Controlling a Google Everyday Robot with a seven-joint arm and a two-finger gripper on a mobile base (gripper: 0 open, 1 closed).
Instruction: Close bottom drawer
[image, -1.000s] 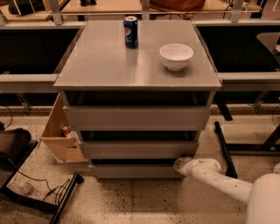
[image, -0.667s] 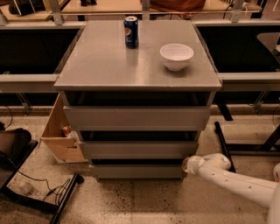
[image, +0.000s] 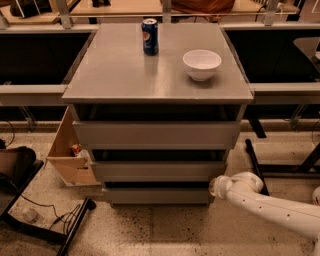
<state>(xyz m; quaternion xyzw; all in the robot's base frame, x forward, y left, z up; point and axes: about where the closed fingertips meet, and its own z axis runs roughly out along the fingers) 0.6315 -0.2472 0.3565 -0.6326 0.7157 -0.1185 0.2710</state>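
Camera view is showing you the end effector (image: 216, 186) sitting low and right of centre in the frame, right at the right-hand end of the bottom drawer (image: 156, 196), and you cannot tell whether it is apart or together. Over the last second it has been drifting only slightly, out to the right and back toward the drawer's corner, while the white arm (image: 270, 205) behind it is stretching higher across the bottom right corner. The drawer front itself is not visibly shifting. That is suggesting the push is at or near its end. The front is lying lowest in the table (image: 125, 75), under the top drawer front (image: 157, 135) and the middle drawer front (image: 157, 171), with only a thin dark strip showing above it, so you are probably looking at a drawer that is in or almost in. All three fronts are reading as flat, matte grey panels without handles, the bottom one the narrowest. The table's top is looking smooth and dull grey, carrying a blue can (image: 150, 36) in the upper middle and a round white bowl (image: 202, 64) to its right, well apart. The arm is showing as a glossy, rounded white shell. A wooden box (image: 65, 155) is standing open just beside the table at the left, and the floor (image: 165, 230) is looking speckled.
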